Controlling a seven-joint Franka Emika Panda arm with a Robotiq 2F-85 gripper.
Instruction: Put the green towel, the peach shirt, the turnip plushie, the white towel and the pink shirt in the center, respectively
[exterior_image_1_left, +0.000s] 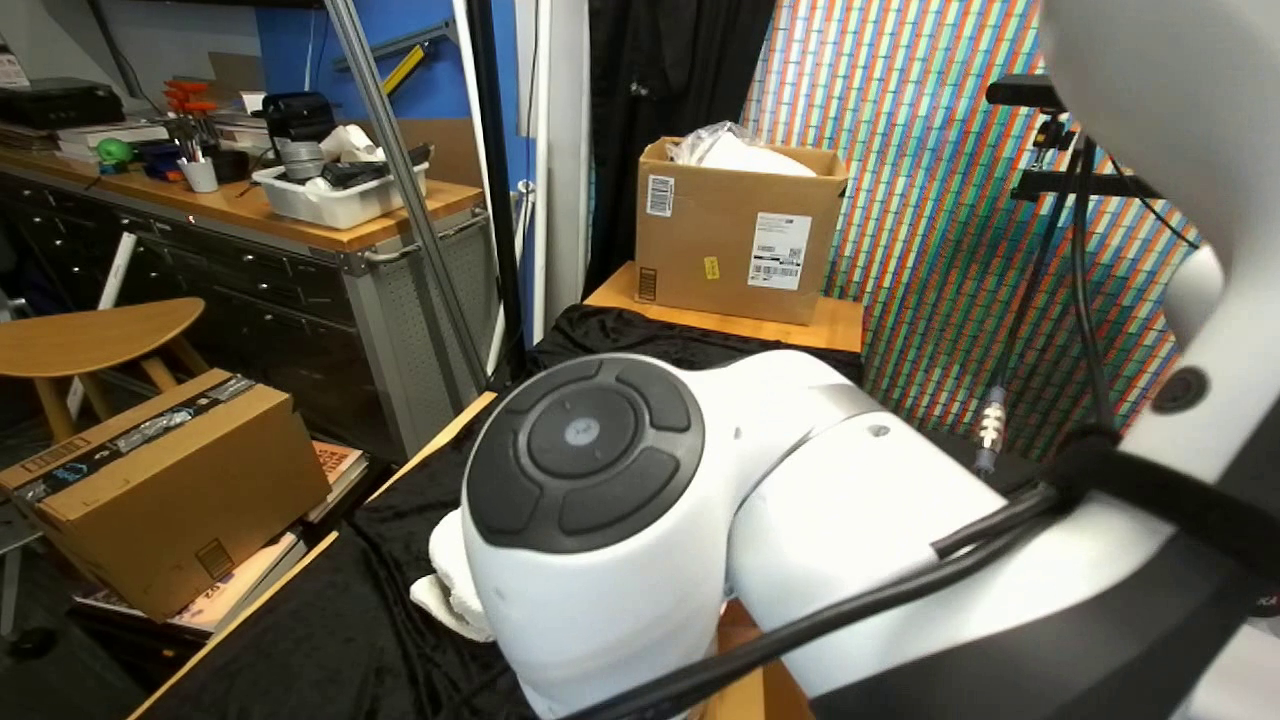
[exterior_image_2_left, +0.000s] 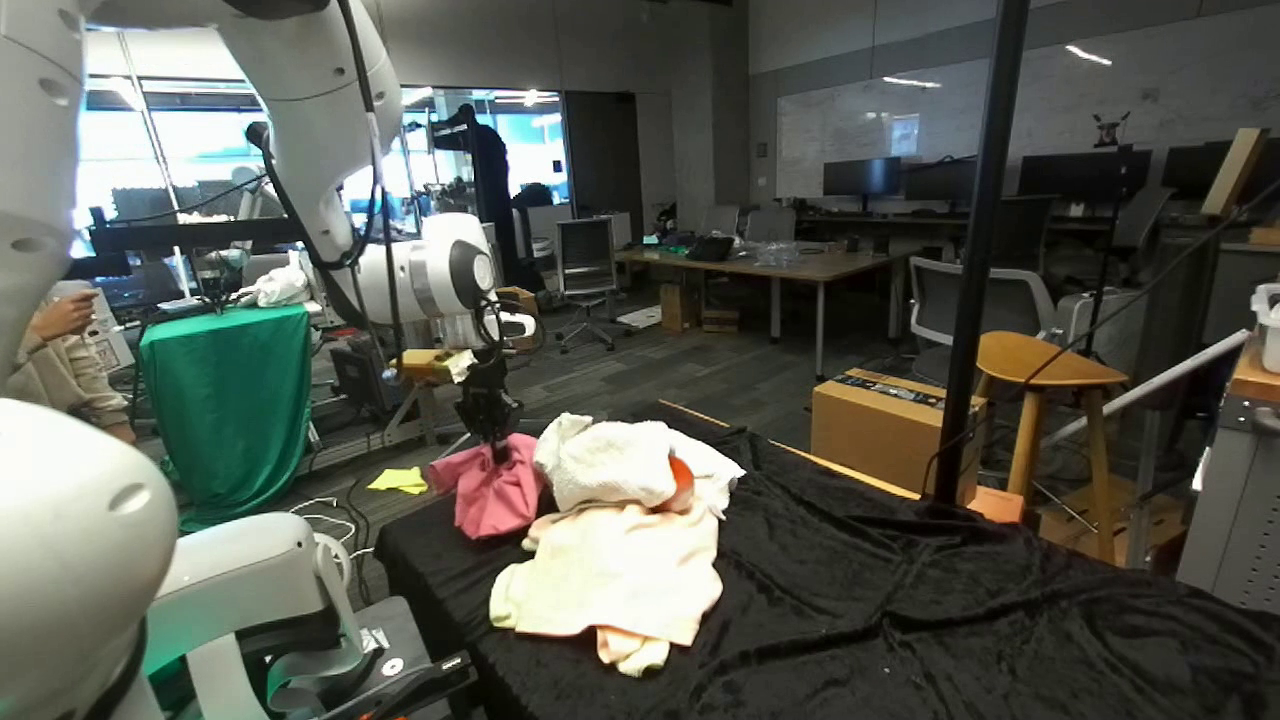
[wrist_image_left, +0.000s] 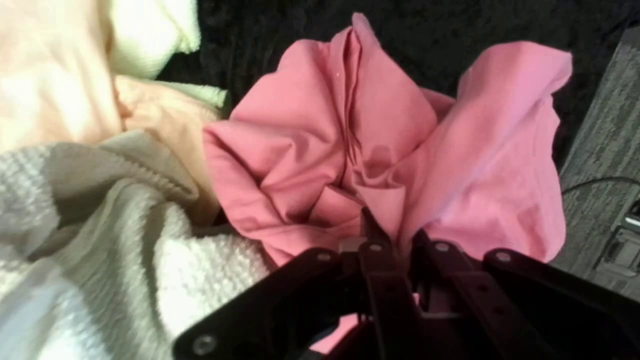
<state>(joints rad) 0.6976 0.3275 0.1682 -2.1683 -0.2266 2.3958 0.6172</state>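
My gripper (exterior_image_2_left: 498, 448) points down at the table's edge, shut on a gathered fold of the pink shirt (exterior_image_2_left: 490, 495). In the wrist view the pink shirt (wrist_image_left: 300, 135) spreads around the fingertips (wrist_image_left: 400, 237), cloth pinched between them. The white towel (exterior_image_2_left: 605, 465) lies bunched beside it, on the peach shirt (exterior_image_2_left: 625, 570); the towel also shows in the wrist view (wrist_image_left: 210, 280). Pale green cloth (wrist_image_left: 150, 37), likely the green towel, shows under the peach shirt's edges. An orange patch (exterior_image_2_left: 682, 480) shows beneath the white towel; whether it is the turnip plushie I cannot tell.
Black cloth (exterior_image_2_left: 850, 600) covers the table, with the floor beyond its edge near the gripper. A black pole (exterior_image_2_left: 985, 250) stands beside the table. A cardboard box (exterior_image_1_left: 740, 235) stands at the table's end. The arm (exterior_image_1_left: 600, 600) blocks most of the pile in an exterior view.
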